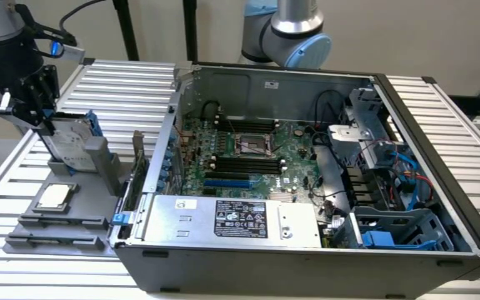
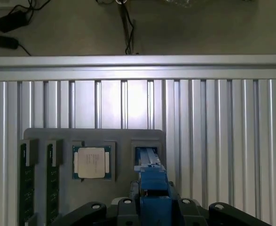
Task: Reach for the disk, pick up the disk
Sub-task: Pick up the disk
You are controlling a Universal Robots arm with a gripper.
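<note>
Silver ribbed aluminium forms the table [image 1: 132,81] that carries everything. Near its edge on the exterior view's left sits a grey fixture [image 1: 90,206]. The gripper [image 1: 44,125] hangs over the fixture's far end, its black fingers reaching down to the upper end of the disk [image 1: 72,140].

The disk stands on edge and leans, its lower end in the fixture's upright slot, with its silver face and blue rail showing. In the wrist view the gripper [image 2: 154,207] has a pad against either side of the disk's [image 2: 152,181] blue rail. The claw is narrowed to the disk's thickness and has hold of it, and the rail runs from between the pads into the slot.

Just beside the slot, a square CPU chip [image 1: 57,195] lies flat in a recess of the fixture [image 2: 95,136], apart from the disk. Two memory sticks [image 1: 60,220] lie along the fixture's edge nearest the exterior camera.

On the exterior view's right of the fixture, an open computer case [image 1: 307,269] fills the table's middle. Inside it are a green motherboard [image 1: 249,156] and a silver power supply [image 1: 240,219] with a black label.
</note>
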